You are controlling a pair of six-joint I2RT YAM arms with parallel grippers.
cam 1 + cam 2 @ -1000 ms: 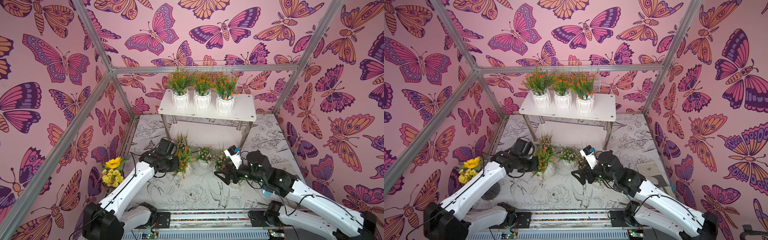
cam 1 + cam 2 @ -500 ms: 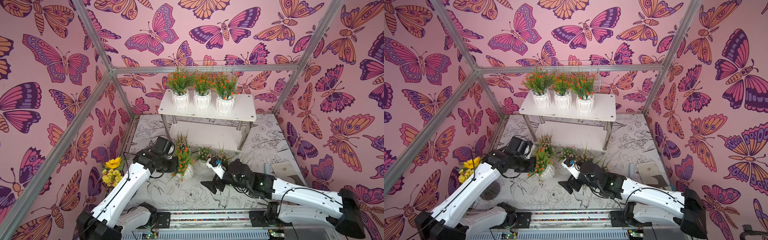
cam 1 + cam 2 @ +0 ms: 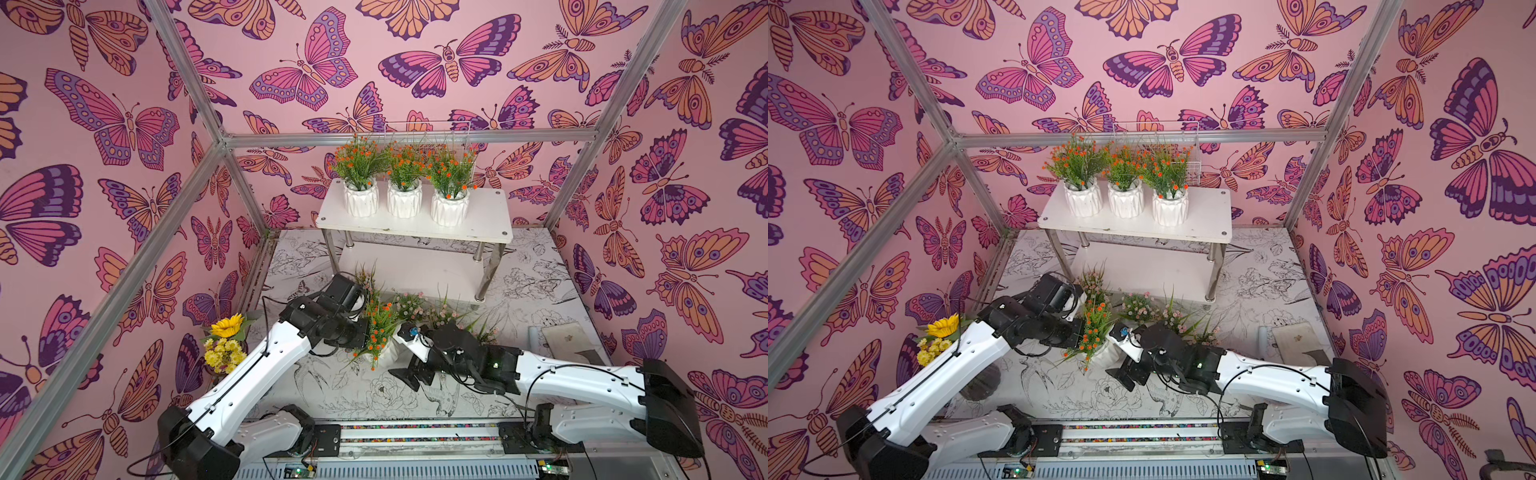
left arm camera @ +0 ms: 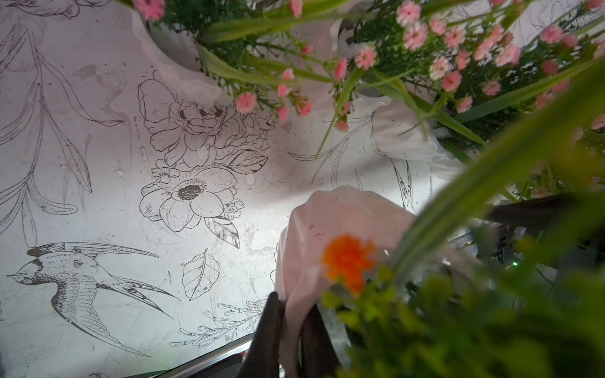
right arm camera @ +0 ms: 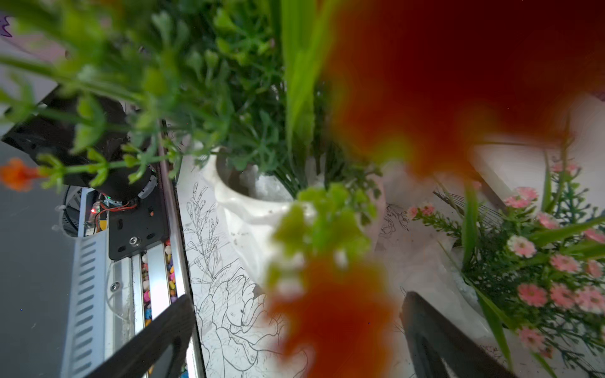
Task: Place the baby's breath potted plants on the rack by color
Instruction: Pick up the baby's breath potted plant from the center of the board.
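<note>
Three orange-flowered baby's breath potted plants (image 3: 402, 183) stand in a row on the top board of the rack (image 3: 482, 216); its lower board (image 3: 415, 266) is bare. A fourth orange one (image 3: 380, 328) leans in front of the rack, its white pot (image 4: 330, 225) pinched at the rim by my left gripper (image 4: 289, 304), which is shut on it. My right gripper (image 5: 294, 327) is open just right of that pot (image 5: 248, 225), jaws wide and holding nothing. Several pink ones (image 3: 409, 303) stand on the table behind the grippers.
A sunflower bouquet (image 3: 226, 345) stands at the left wall beside my left arm. A white wire basket (image 3: 424, 133) hangs on the back wall above the rack. A flat grey piece (image 3: 569, 336) lies on the table at the right.
My right arm has swung left and down from the pink pots to the orange pot. The left gripper has kept hold of the orange plant and shifted it slightly nearer.
</note>
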